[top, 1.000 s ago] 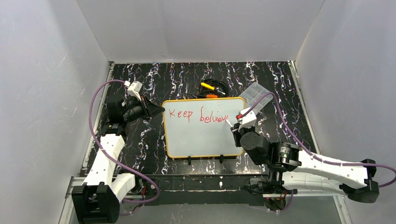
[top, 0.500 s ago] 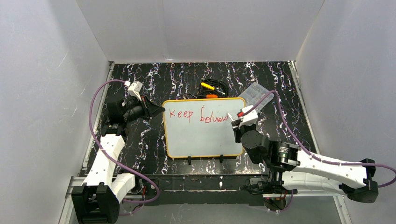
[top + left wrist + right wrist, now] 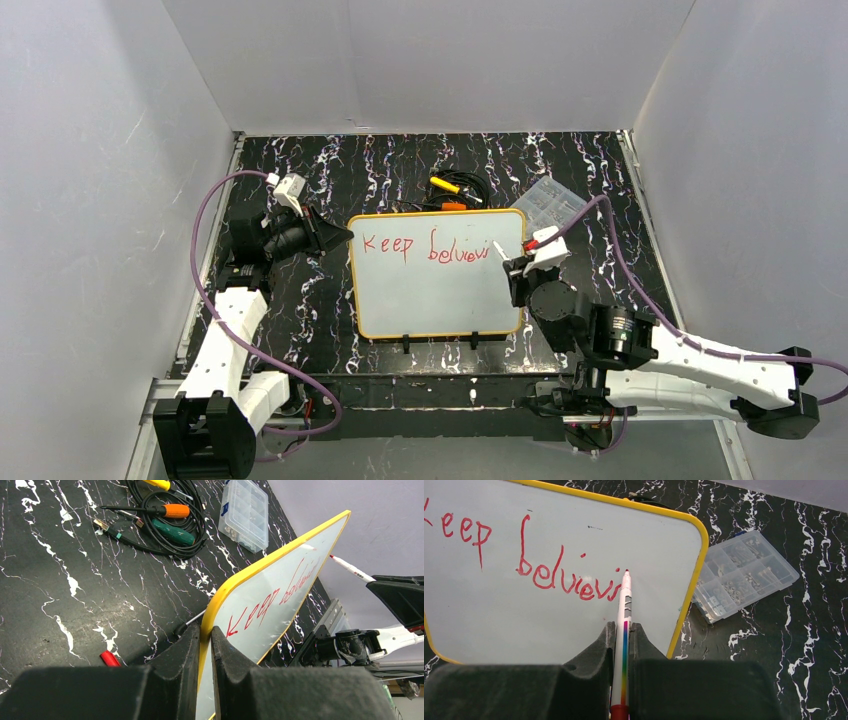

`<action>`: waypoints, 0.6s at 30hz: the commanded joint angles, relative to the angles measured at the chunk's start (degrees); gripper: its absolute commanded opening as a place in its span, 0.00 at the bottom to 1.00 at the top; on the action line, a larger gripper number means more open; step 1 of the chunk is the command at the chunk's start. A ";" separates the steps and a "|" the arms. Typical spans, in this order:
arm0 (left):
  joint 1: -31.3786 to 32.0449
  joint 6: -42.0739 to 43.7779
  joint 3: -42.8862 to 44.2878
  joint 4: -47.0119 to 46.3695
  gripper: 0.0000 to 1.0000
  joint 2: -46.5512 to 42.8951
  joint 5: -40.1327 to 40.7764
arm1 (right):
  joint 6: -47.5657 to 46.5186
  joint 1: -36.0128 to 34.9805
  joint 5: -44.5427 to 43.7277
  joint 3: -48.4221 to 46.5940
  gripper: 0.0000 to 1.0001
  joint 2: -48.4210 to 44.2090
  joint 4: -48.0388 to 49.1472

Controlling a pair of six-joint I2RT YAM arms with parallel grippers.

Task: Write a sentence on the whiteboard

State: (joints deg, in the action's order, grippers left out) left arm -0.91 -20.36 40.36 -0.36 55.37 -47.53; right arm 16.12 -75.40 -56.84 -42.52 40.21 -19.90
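Observation:
The whiteboard point(image 3: 430, 300), white with a yellow rim, stands tilted in the middle of the dark marbled table. Red lettering, the sentence point(image 3: 425, 248), reads "Keep believi" along its top. My left gripper point(image 3: 345, 234) is shut on the board's upper left rim; its jaws point(image 3: 206, 629) pinch the yellow edge point(image 3: 280, 547). My right gripper point(image 3: 623, 626) is shut on a white marker point(image 3: 625, 605) with a rainbow stripe. The marker's red tip point(image 3: 626, 571) points just right of the last letter. In the left wrist view the marker's tip point(image 3: 332, 557) looks slightly off the board.
A clear plastic box point(image 3: 548, 203) of small parts lies just past the board's upper right corner. Screwdrivers and a black cable point(image 3: 450, 190) lie behind the board. A red cap point(image 3: 110, 658) rests on the table by the left gripper. White walls close in three sides.
My right gripper has raised the marker a little, and the lettering now ends in a dotted "i". The left gripper and the board have stayed put.

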 commanded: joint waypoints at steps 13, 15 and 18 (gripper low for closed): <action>0.99 0.37 1.13 2.16 0.00 -0.73 -1.78 | 3.23 0.16 -0.63 -1.35 0.01 3.02 -3.49; 0.99 0.41 1.13 2.19 0.00 -0.79 -1.78 | 3.86 0.16 -0.21 -1.71 0.01 3.59 -4.62; 0.99 0.40 1.20 2.12 0.00 -0.77 -1.78 | 4.62 0.16 1.29 -1.69 0.01 3.34 -5.57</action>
State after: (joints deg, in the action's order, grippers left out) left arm -0.91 -20.36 40.36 -0.05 55.37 -47.37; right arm 19.22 -75.40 -55.88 -42.54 43.53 -23.94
